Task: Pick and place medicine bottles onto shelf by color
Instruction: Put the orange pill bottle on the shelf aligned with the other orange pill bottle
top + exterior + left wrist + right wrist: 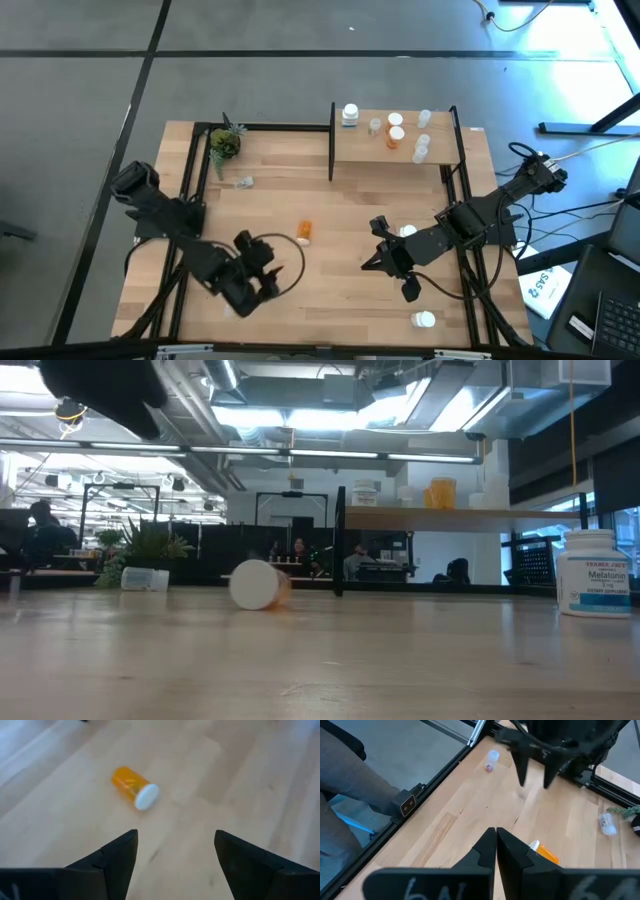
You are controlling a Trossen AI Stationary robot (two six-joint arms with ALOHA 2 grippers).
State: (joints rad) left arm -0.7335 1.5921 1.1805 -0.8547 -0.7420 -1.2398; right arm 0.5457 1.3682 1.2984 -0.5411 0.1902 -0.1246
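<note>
An orange medicine bottle (pixel 305 232) (pixel 134 786) with a white cap lies on its side on the table's middle. My left gripper (pixel 268 268) (pixel 175 837) hovers open on its near side, pointing down at a slant toward it, touching nothing. My right gripper (pixel 366 264) (pixel 496 835) hangs shut and empty to the right of the orange bottle. The shelf (pixel 440 128) at the far right carries several upright bottles, among them a white one (pixel 350 114) and an orange one (pixel 396 135). A clear bottle (pixel 243 182) lies on its side at the far left.
A small potted plant (pixel 224 143) stands in the far left corner. One white bottle (pixel 407 231) sits beside my right arm, another (pixel 424 319) (pixel 592 573) stands near the front right. A small clear bottle (pixel 491 760) lies beyond my left gripper. Black frame rails (pixel 190 170) run along the table's sides.
</note>
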